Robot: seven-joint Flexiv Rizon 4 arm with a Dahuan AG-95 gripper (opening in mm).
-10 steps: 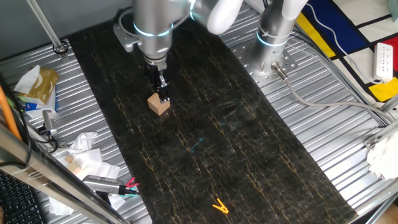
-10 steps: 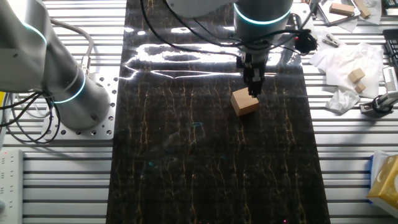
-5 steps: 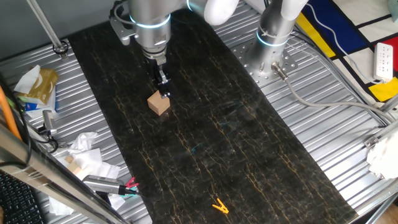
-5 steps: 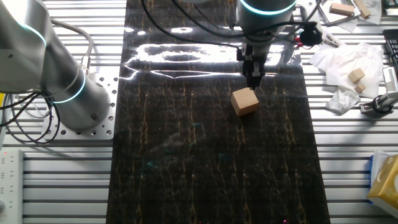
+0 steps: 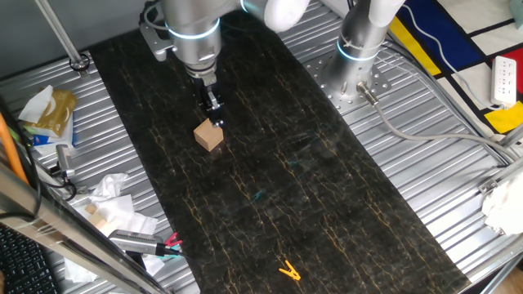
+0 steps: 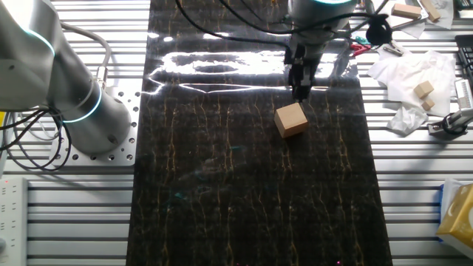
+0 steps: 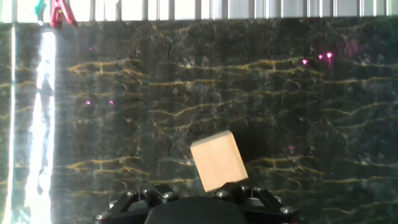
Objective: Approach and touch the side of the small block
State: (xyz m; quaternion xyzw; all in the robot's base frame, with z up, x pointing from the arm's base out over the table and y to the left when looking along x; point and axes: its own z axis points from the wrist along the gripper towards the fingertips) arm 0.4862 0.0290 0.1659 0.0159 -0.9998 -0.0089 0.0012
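A: Looking at both fixed views, the gripper (image 5: pixel 215 118) hangs above the block (image 5: pixel 209 136), its tips well above the block's far upper edge. There is a wide gap; I would not call it contact.

B: Where does the block sit?

A: Flat on the dark mat (image 5: pixel 327 204), turned a little off the mat's lines, with bare mat on every side. The orange clip (image 5: pixel 288 270) lies well apart at the near end, so nothing crowds the approach.

B: And the fingers?

A: Seemingly a little more than half open, and empty. In the other fixed view they read as one narrow dark tip (image 6: pixel 301 87) just behind the block (image 6: pixel 291 119). The hand view shows only the gripper body at the bottom edge, so I cannot tell the exact opening there.

B: How should the touch be made well?

A: My judgement: the block (image 7: pixel 217 160) is light and loose, so any hard push will slide or spin it. Bring the tip down beside one face, not on top. Then close in slowly, square to that face and low on it, and stop at first contact. Since the block is rotated, a push near a corner would likely turn it; aim at the middle of the face.

B: Main risk?

A: Landing on the top edge and tipping it.
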